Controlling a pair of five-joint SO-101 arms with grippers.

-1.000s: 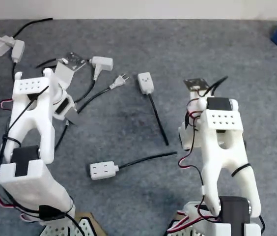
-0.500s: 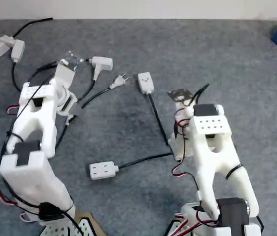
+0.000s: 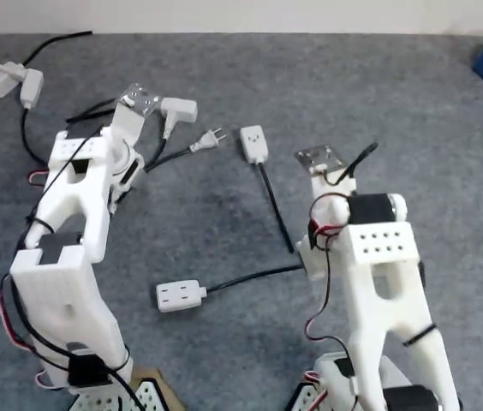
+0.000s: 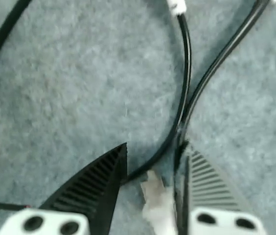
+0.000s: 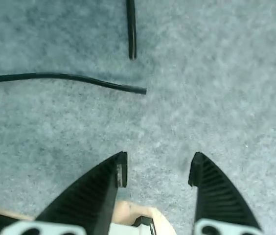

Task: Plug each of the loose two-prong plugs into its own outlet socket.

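On grey carpet (image 4: 64,83), black cords (image 4: 187,88) run between the left tool's (image 4: 153,147) spread jaws.

Rough, matt grey cloth covers the worktop (image 3: 413,111); the arms (image 3: 74,184) are smooth white plastic, the cords (image 3: 273,201) glossy black.

On grey carpet (image 3: 430,171), a loose two-prong plug (image 3: 211,137) lies just beside a white outlet socket (image 3: 253,143).
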